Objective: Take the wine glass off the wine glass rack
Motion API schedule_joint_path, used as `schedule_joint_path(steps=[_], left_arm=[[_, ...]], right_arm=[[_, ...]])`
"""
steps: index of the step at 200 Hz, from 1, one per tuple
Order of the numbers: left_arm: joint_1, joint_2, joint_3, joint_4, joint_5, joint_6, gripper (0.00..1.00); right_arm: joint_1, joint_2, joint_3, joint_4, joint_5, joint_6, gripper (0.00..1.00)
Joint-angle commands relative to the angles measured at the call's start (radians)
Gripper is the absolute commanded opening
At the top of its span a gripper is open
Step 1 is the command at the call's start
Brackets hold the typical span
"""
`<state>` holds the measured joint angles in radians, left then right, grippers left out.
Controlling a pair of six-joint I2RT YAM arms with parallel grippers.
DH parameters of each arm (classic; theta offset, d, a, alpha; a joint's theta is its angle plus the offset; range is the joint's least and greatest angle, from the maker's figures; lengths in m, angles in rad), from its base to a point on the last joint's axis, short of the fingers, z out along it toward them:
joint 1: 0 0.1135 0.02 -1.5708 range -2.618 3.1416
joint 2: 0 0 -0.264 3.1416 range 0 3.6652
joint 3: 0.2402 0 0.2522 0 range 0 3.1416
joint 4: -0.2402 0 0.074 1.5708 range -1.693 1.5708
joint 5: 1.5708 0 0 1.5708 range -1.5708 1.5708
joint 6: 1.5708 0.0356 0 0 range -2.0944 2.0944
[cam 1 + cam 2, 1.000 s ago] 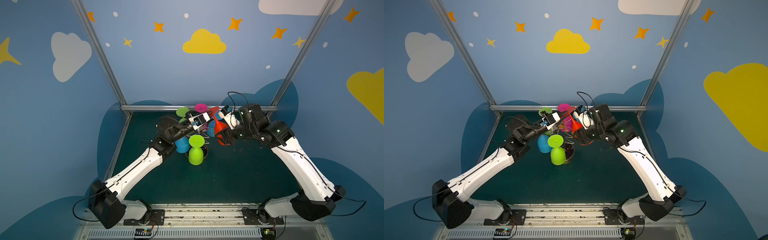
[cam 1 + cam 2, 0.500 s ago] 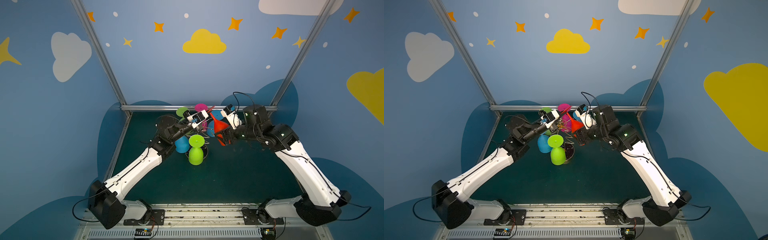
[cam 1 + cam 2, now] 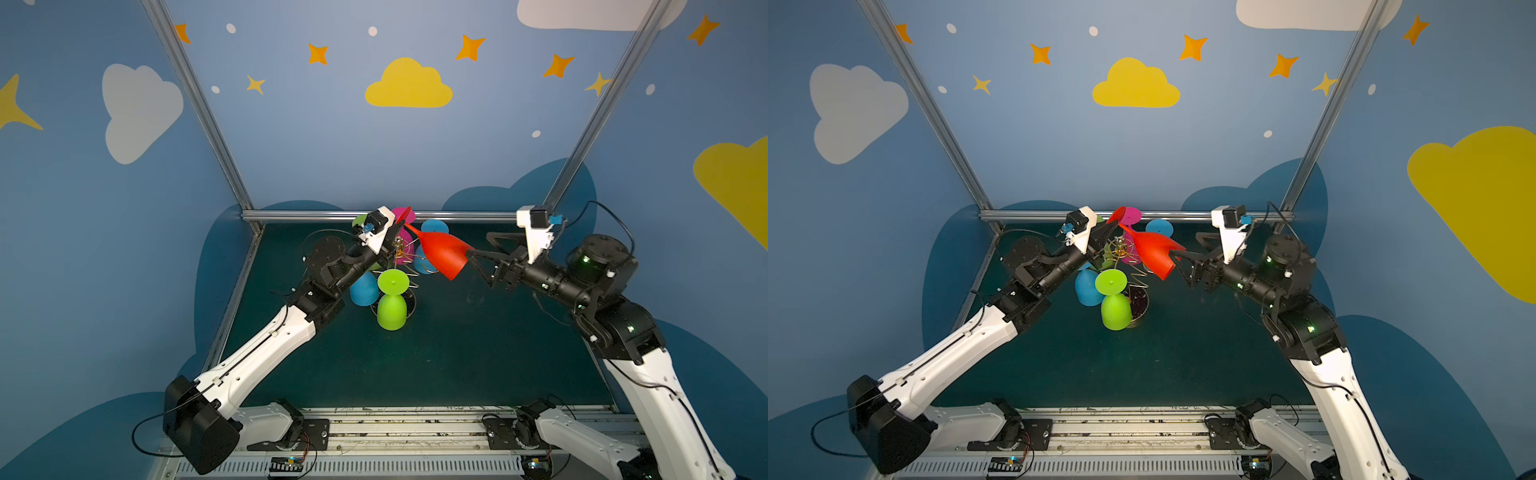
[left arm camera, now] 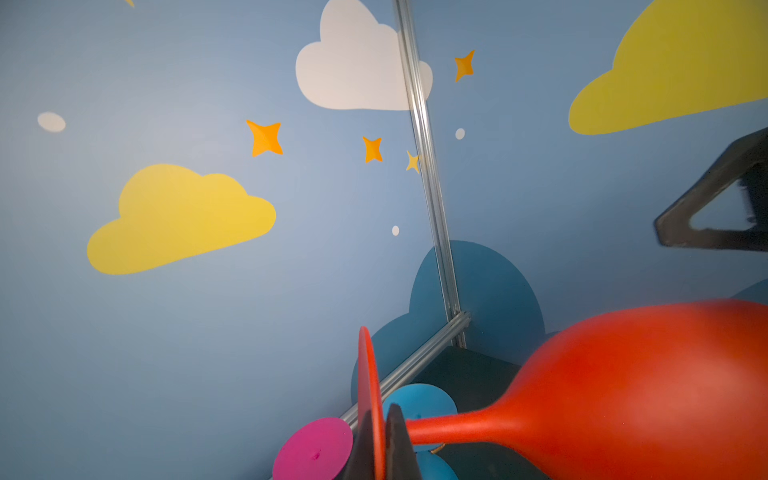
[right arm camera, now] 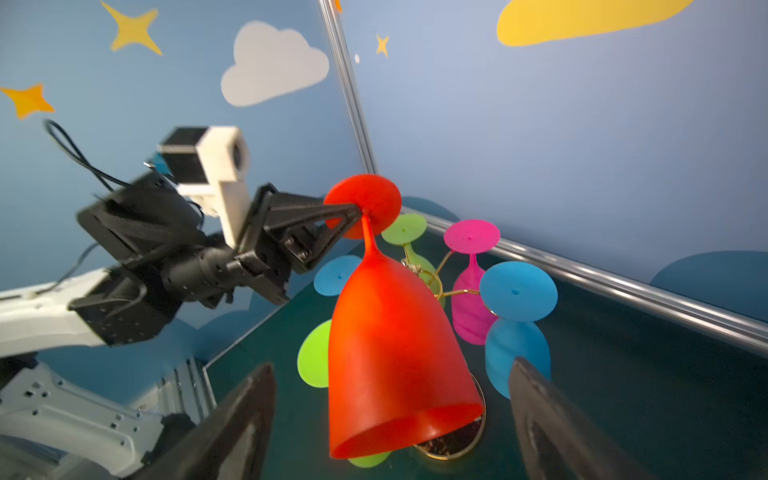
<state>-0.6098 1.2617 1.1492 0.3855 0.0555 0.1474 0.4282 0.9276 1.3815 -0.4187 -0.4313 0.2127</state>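
Observation:
The red wine glass (image 3: 440, 253) (image 3: 1152, 251) hangs tilted over the wine glass rack (image 3: 1121, 249), a gold wire stand with a round dark base (image 5: 453, 446). My left gripper (image 3: 401, 226) (image 4: 376, 419) is shut on the glass's round foot (image 5: 365, 203), pinching the disc edge-on. The glass's bowl (image 5: 390, 353) points its open mouth toward my right gripper (image 3: 477, 245) (image 5: 390, 365). That gripper stands open, with one finger on each side of the bowl's rim and neither touching it.
Other glasses hang upside down on the rack: two green ones (image 3: 390, 307), two blue ones and a pink one (image 5: 471, 291). A metal frame rail (image 3: 374, 215) runs along the back wall just behind the rack.
My right gripper has opened, let go of the red bowl and drawn back to the right. The left gripper has closed on the glass's foot and now carries it alone.

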Motion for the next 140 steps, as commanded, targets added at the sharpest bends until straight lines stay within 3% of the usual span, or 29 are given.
schedule_joint_path(steps=[1, 60, 140], left_arm=[[0.011, -0.023, -0.003, -0.021, -0.018, -0.138, 0.03], [0.028, -0.04, -0.005, -0.042, 0.051, -0.25, 0.03], [0.027, -0.03, -0.017, -0.015, 0.119, -0.29, 0.03]], right_arm=[[-0.051, -0.047, -0.056, 0.079, -0.065, 0.093, 0.85], [-0.103, -0.074, -0.17, 0.073, -0.068, 0.144, 0.72], [-0.029, 0.047, -0.17, 0.197, -0.065, 0.191, 0.64]])
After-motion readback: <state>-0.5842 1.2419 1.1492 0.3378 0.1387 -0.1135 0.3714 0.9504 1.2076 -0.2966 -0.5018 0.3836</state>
